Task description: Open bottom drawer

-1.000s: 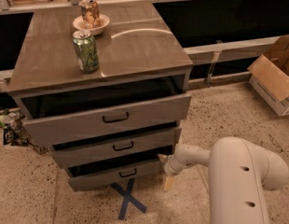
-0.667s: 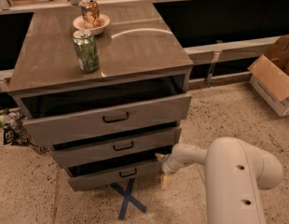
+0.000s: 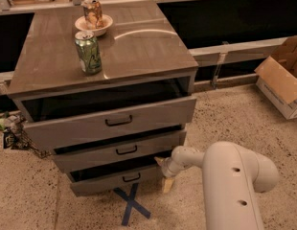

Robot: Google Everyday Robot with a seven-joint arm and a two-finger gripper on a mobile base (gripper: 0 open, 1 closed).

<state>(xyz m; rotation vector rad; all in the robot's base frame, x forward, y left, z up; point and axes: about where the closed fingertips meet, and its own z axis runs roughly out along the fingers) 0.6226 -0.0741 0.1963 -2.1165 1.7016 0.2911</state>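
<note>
The bottom drawer (image 3: 110,182) is the lowest, slimmest grey-brown front of the cabinet (image 3: 139,51), with a small black bar handle (image 3: 131,178). It stands pulled out a little, with a dark gap above its front. The middle drawer (image 3: 117,151) and the tall top drawer (image 3: 115,121) also stand slightly out. My gripper (image 3: 163,166), on the end of the white arm (image 3: 234,176), is low at the right end of the bottom drawer, close against the cabinet's right front corner, to the right of the handle.
A green can (image 3: 88,51) and a bowl holding another can (image 3: 93,20) stand on the cabinet top. A blue tape X (image 3: 131,202) marks the floor before the cabinet. A cardboard box (image 3: 282,75) sits at right, clutter (image 3: 12,131) at left.
My arm has moved a little to the left, bringing the gripper closer to the right end of the bottom drawer. The drawers have not visibly moved.
</note>
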